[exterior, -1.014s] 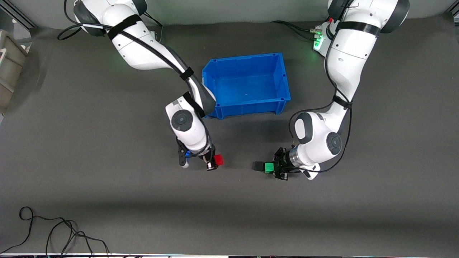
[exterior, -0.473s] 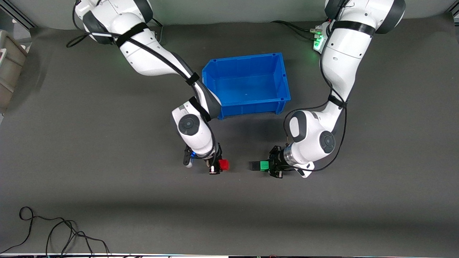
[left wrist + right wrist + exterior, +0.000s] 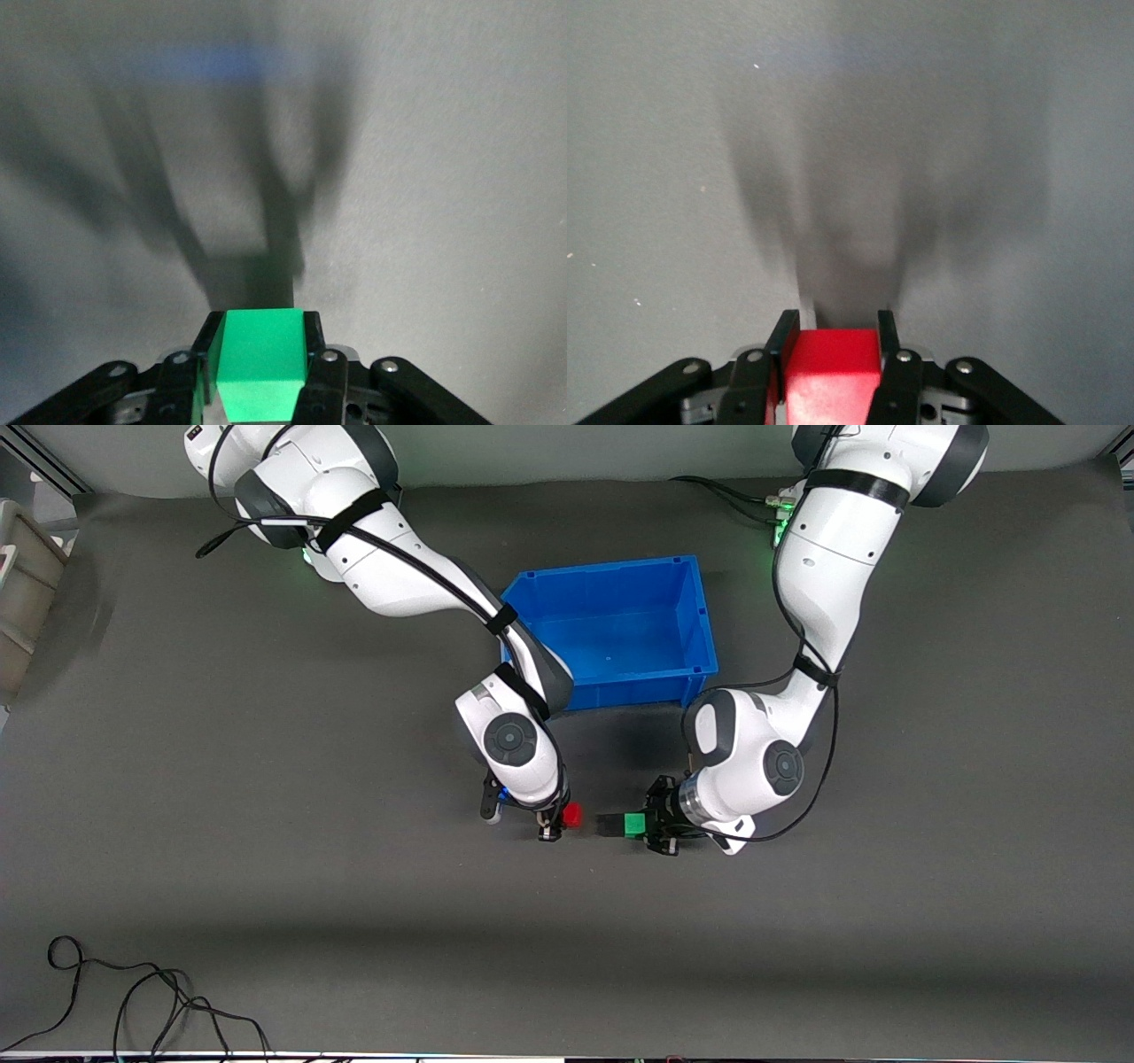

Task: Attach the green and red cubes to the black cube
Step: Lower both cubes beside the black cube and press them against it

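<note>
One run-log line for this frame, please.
left gripper: shut on green cube, black cube attached | right gripper: shut on red cube | red-black gap open

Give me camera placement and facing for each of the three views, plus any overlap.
Front: high across the table, facing both arms; shows left gripper with green cube and black cube, right gripper with red cube, bin.
Left wrist: on the wrist, looks past its fingers at green cube, table.
Right wrist: same, red cube.
Shared: front and each wrist view show that cube.

Dark table (image 3: 266,797) with blue bin (image 3: 704,624), cable (image 3: 133,1001).
</note>
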